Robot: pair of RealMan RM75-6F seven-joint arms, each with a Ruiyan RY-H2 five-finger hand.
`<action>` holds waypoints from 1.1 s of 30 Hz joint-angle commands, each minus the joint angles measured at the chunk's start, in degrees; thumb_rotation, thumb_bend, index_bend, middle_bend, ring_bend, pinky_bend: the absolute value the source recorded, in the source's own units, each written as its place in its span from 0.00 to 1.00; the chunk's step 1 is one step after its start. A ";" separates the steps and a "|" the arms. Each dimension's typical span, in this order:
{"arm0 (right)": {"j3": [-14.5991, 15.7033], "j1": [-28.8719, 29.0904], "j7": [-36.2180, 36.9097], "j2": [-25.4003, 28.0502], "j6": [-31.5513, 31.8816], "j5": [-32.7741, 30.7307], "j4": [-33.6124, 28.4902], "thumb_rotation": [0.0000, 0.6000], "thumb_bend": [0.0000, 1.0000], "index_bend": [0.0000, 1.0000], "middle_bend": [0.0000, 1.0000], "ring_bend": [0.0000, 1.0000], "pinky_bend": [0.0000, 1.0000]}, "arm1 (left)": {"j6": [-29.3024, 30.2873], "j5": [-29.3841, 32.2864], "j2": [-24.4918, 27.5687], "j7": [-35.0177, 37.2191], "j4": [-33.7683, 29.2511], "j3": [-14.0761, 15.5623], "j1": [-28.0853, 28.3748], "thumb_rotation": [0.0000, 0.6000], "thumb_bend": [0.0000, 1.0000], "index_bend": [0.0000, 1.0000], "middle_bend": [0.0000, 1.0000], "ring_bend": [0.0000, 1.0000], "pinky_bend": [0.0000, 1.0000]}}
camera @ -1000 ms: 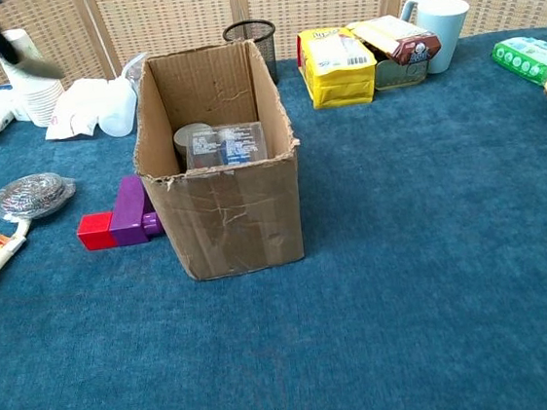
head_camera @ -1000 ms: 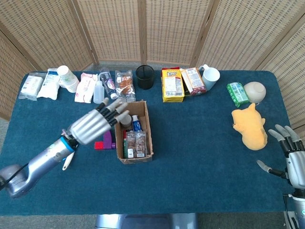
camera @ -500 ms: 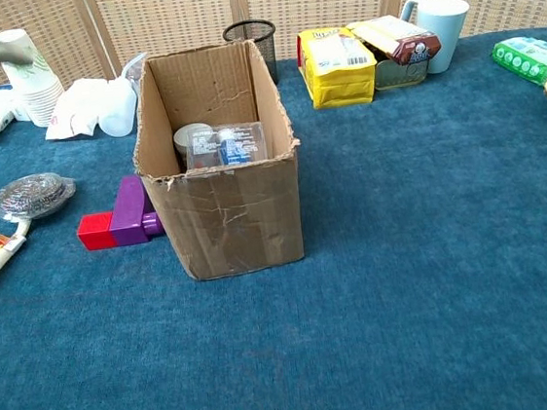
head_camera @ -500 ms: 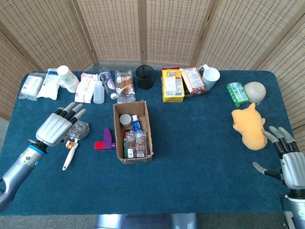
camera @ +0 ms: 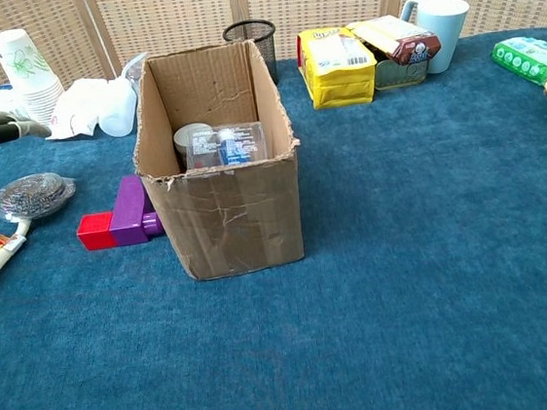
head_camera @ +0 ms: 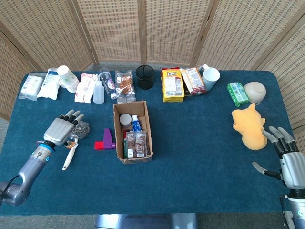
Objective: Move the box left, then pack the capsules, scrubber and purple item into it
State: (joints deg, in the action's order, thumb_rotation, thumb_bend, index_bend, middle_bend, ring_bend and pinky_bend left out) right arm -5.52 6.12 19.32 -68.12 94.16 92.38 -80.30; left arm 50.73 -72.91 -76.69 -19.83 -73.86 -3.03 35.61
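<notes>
While your left hand (head_camera: 61, 130) hovers over the steel-wool scrubber with the pale handle (head_camera: 76, 134) at the left middle of the head view, its fingers are spread and hold nothing; whether they touch the scrubber, you cannot tell. Just right of the scrubber lies the purple block item (head_camera: 108, 138), joined to a small red block (head_camera: 98, 145) and touching the left wall of the open brown cardboard box (head_camera: 148, 129), which stands left of the frame's centre. Inside the box you see a clear packet of capsules (head_camera: 135, 144), a round tin (head_camera: 126, 119) and a small blue-and-white tube (head_camera: 136, 123).

Along the upper edge of the blue table cloth (head_camera: 190, 162) sit white packets (head_camera: 42, 85), a stack of paper cups (head_camera: 67, 78), a small clear bottle (head_camera: 98, 91), a black mesh cup (head_camera: 145, 77), a yellow snack bag (head_camera: 172, 84) and a pale blue mug (head_camera: 210, 75). At the right lie a green packet (head_camera: 237, 93), a beige bowl (head_camera: 254, 91) and a yellow plush toy (head_camera: 250, 126).

Your right hand (head_camera: 289, 162) is at the lower right corner, fingers apart, empty, well apart from the box.
</notes>
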 commanded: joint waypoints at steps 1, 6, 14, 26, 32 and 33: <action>-0.05 0.04 0.20 -0.02 -0.15 -0.17 0.08 1.00 0.00 0.18 0.06 0.00 0.14 | -1.00 1.16 -0.87 -1.17 0.98 -0.18 0.53 1.00 0.00 0.00 0.00 0.00 0.29; 0.01 0.08 0.28 -0.08 -0.22 -0.11 0.22 1.00 0.00 0.18 0.06 0.00 0.14 | -2.16 3.52 -2.07 -3.01 2.44 -0.49 1.02 1.00 0.00 0.00 0.00 0.00 0.28; 0.02 0.13 0.53 -0.11 -0.34 -0.19 0.25 1.00 0.00 0.18 0.06 0.00 0.14 | -4.58 7.44 -4.84 -6.53 3.88 -0.78 2.51 1.00 0.00 0.00 0.00 0.00 0.30; 0.14 0.22 1.74 -0.16 -0.43 -0.07 0.36 1.00 0.00 0.18 0.07 0.00 0.14 | -2.41 9.88 -9.59 -10.39 6.41 -1.18 3.28 1.00 0.00 0.44 0.42 0.37 0.61; 0.20 0.25 1.98 -0.20 -0.46 -0.01 0.51 1.00 0.00 0.18 0.07 0.00 0.14 | -0.35 8.88 -9.05 -9.56 5.85 -1.38 2.87 1.00 0.00 0.47 0.53 0.47 0.66; 0.22 0.25 1.99 -0.20 -0.45 0.03 0.49 1.00 0.00 0.18 0.07 0.00 0.14 | 0.08 8.55 -8.74 -9.21 5.63 -1.45 2.78 1.00 0.00 0.47 0.53 0.47 0.66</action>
State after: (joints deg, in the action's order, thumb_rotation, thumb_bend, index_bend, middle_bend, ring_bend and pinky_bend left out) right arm -5.30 6.37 21.31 -68.32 93.72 92.42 -79.81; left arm 50.24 -63.96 -85.84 -29.54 -67.89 -4.33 38.55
